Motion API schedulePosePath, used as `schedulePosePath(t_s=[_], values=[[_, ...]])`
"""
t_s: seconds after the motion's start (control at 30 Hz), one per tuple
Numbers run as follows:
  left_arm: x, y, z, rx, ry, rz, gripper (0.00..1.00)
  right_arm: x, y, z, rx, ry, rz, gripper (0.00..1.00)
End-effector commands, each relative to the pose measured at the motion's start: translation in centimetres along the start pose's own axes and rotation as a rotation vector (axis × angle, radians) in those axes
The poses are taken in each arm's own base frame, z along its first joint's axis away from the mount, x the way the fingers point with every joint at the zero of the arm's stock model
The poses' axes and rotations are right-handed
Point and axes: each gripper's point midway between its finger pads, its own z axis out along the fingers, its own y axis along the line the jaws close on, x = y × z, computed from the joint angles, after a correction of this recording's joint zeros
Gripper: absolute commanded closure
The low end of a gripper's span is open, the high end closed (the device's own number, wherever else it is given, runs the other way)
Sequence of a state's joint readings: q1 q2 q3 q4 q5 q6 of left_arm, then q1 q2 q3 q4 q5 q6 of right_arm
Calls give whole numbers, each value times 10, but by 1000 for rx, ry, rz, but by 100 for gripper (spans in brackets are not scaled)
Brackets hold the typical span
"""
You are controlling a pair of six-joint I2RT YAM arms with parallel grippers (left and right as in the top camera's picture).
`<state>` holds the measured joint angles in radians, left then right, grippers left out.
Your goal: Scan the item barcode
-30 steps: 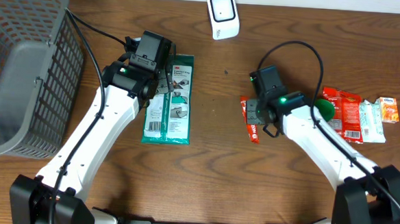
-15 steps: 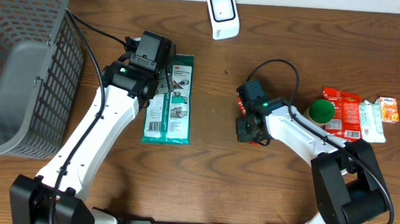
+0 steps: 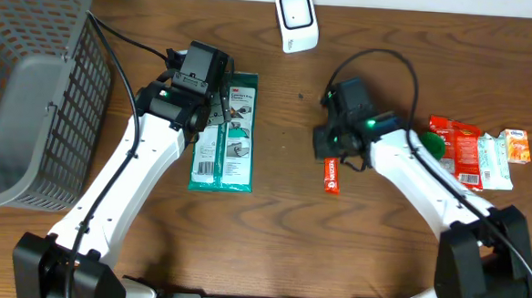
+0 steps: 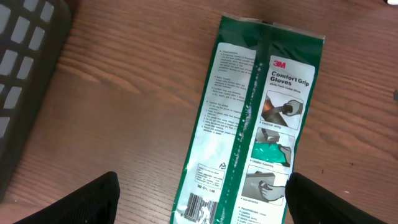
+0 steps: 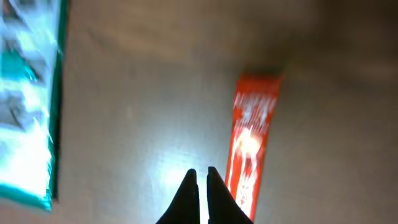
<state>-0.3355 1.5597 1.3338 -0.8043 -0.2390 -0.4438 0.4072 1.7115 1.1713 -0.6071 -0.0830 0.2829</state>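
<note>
Red packet (image 3: 332, 175) lies flat, long axis running front-to-back on the table. Our right gripper (image 5: 201, 173) is pressed together just beside it, and our left gripper (image 4: 199, 205) is spread over the glove pack (image 4: 249, 124).

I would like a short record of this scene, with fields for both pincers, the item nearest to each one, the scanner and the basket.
left pincer: open, above the gloves packet, not gripping it
right pincer: shut, holding nothing
gloves packet: green 3M Comfort Grip Gloves, flat on the table, barcode side up
red stick packet: flat on the table, beside the right pincer's tips
scanner: white, at the far edge, apart from both packets
basket: grey, at the left side
</note>
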Motion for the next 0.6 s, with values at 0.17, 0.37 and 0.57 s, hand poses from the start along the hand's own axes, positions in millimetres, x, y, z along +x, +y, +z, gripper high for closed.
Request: schedulePosePath(t_s=[0.17,0.37,0.57], values=[[-3,5,-3,-13,-13,-1,15,-11,-28,23,140,-50,31,96],[-3,5,-3,-14,-14,-1,15,1,-35,63,157,8,32,95],[-3,5,-3,-13,-13,-1,15,-12,-32,71,144,-35,-6,92]])
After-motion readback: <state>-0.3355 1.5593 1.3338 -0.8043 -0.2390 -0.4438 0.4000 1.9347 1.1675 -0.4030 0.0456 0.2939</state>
